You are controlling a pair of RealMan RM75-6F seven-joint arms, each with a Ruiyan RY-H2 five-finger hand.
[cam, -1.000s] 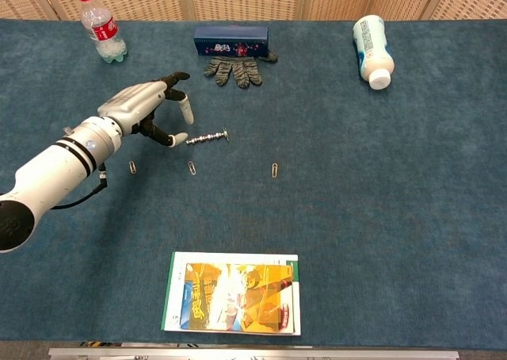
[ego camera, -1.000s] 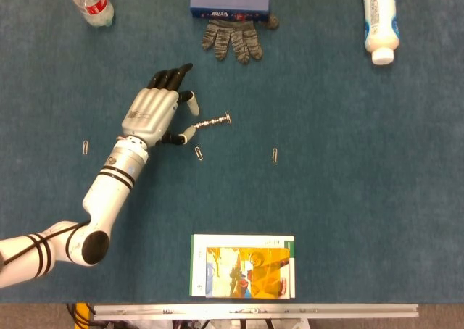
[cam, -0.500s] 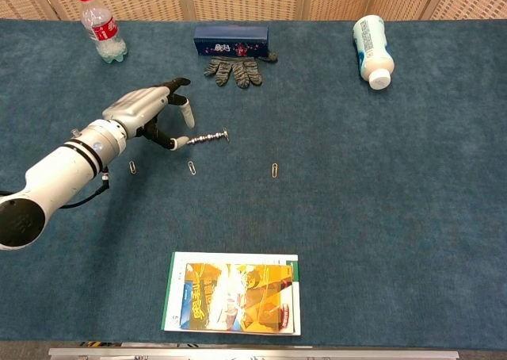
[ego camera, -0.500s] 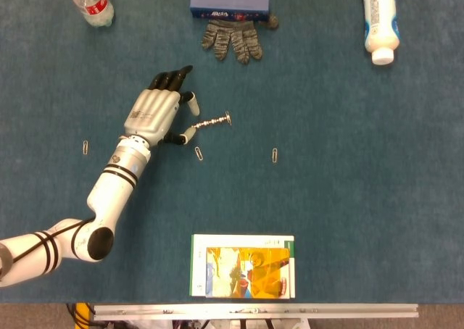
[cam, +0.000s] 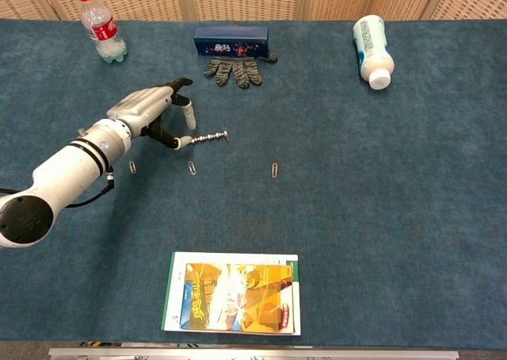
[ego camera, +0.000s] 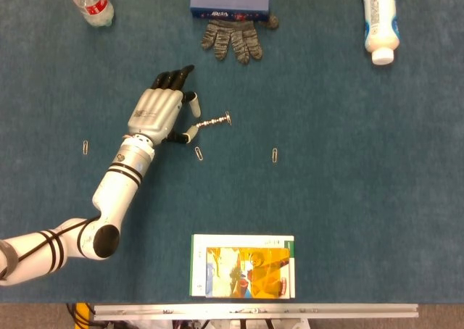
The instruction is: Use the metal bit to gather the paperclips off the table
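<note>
The metal bit (ego camera: 213,122) (cam: 210,138) lies flat on the blue table, its flat head pointing right. My left hand (ego camera: 158,111) (cam: 149,106) hovers at the bit's left end with its fingers spread; the thumb tip touches or nearly touches that end, while a white-tipped finger stands above it. The hand holds nothing. Three paperclips lie on the cloth: one (ego camera: 85,147) (cam: 132,167) left of the forearm, one (ego camera: 199,153) (cam: 192,167) just below the bit, and one (ego camera: 275,155) (cam: 275,170) further right. My right hand is out of sight.
At the far edge lie a grey glove (ego camera: 232,39) and a blue box (ego camera: 230,5). A water bottle (ego camera: 91,1) stands far left. A white bottle (ego camera: 380,17) lies far right. A book (ego camera: 243,266) sits at the near edge.
My left hand has crept slightly right and forward, bringing the thumb tip up to the bit's left end. The bit and paperclips have not moved.
</note>
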